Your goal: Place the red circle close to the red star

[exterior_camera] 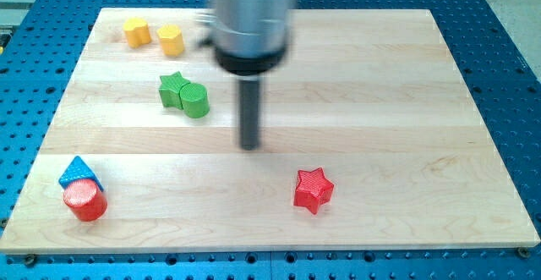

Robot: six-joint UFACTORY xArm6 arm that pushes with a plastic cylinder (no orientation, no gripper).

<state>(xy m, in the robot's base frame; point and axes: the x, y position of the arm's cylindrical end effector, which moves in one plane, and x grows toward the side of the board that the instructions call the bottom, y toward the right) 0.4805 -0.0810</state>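
Observation:
The red circle [84,200] is a short cylinder near the board's bottom left corner, touching a blue triangle [80,172] just above it. The red star [313,189] lies at the lower middle, right of centre. My tip [250,146] is near the board's middle, up and to the left of the red star and far to the right of the red circle. It touches no block.
A green star [173,89] and a green cylinder [194,101] touch each other at the upper left. Two yellow blocks [137,32] [171,39] sit near the top left corner. The wooden board [380,102] lies on a blue perforated table.

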